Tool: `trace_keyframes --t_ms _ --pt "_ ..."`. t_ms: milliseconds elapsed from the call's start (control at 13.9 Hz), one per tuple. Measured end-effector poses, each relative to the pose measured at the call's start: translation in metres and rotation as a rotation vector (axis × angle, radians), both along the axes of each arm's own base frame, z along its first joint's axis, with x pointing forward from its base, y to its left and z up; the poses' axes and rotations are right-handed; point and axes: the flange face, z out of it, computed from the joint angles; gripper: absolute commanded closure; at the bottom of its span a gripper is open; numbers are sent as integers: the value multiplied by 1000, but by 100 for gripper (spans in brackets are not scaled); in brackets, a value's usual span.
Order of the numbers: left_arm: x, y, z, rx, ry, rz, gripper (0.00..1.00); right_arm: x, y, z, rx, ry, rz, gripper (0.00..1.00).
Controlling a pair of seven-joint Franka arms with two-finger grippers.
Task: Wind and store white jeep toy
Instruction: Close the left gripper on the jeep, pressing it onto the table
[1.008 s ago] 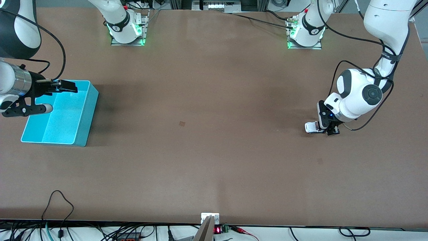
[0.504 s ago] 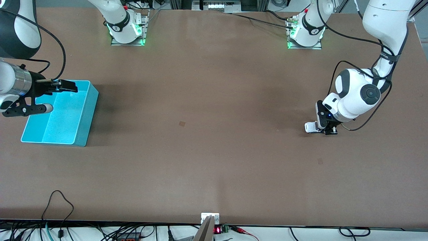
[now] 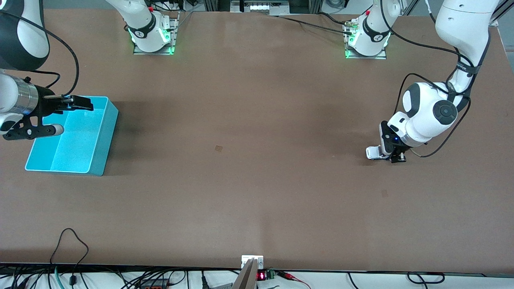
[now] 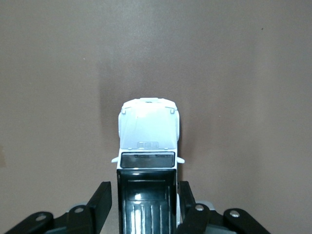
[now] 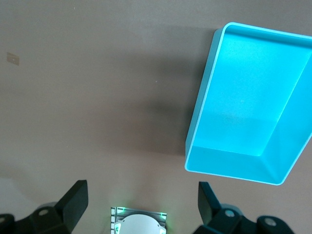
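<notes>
The white jeep toy point(image 3: 373, 152) stands on the table toward the left arm's end, upright on its wheels. In the left wrist view its white hood point(image 4: 148, 131) and black roof show. My left gripper point(image 3: 390, 155) is down at the table with its fingers point(image 4: 103, 202) on either side of the jeep's rear, open, with a thin gap at one side. My right gripper point(image 3: 68, 117) waits, open and empty, over the turquoise bin point(image 3: 102, 138) at the right arm's end. The bin point(image 5: 202, 102) looks empty.
The arm bases point(image 3: 152, 34) stand with green lights along the table edge farthest from the front camera. A small mark point(image 3: 218, 148) lies mid-table. Cables hang along the table edge nearest the front camera.
My left gripper has shifted slightly along the jeep toward its front. The jeep has stayed in place. The right arm has not moved.
</notes>
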Motion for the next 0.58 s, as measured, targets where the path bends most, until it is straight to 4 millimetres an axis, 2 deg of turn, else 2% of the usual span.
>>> trace_keyframes --t_ms 576 --pt "0 0 0 0 -2 0 35 0 0 -1 0 3 0 0"
